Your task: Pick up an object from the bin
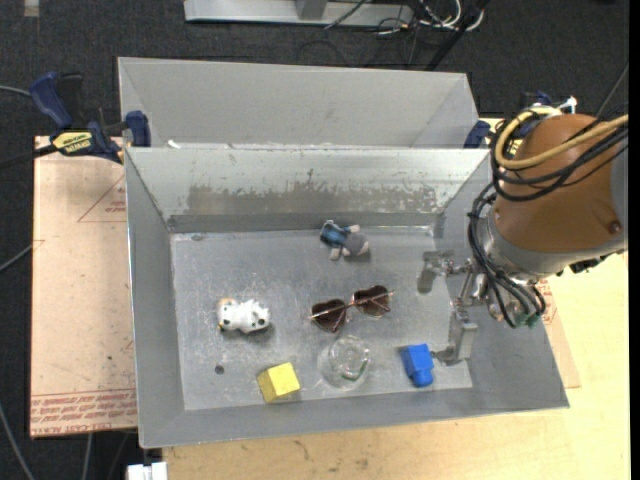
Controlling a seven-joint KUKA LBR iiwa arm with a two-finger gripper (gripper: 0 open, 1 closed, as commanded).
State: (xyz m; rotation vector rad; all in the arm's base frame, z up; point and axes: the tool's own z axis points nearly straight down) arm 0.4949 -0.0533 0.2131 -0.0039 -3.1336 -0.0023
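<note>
Nearest, along the front edge of the floor of the grey metal bin, a row of three small things. At the view's left a yellow block, lying slightly turned. To its right and apart from it, a clear cup-like piece, see-through. Further right a blue piece, small and chunky, towards the front right corner of the floor. Just beside the blue piece, on its right, the nearer finger of the hand, pointing down at the floor; touching or not, impossible to tell. Hand released: two metal fingers spread well apart, nothing between them, bare floor under the gap. Over the hand, at the view's right, the arm's orange-brown cover with black cables looped about it, above the bin's right wall. One row back, mid-floor, a pair of sunglasses with brownish lenses, lying flat, just behind the clear cup-like piece and near the hand, on its left in the view. Well to the left of them a white toy with dark spots, alone on the floor. Farthest back, close under the rear wall, a blue and grey toy, small, well apart from all the rest.
</note>
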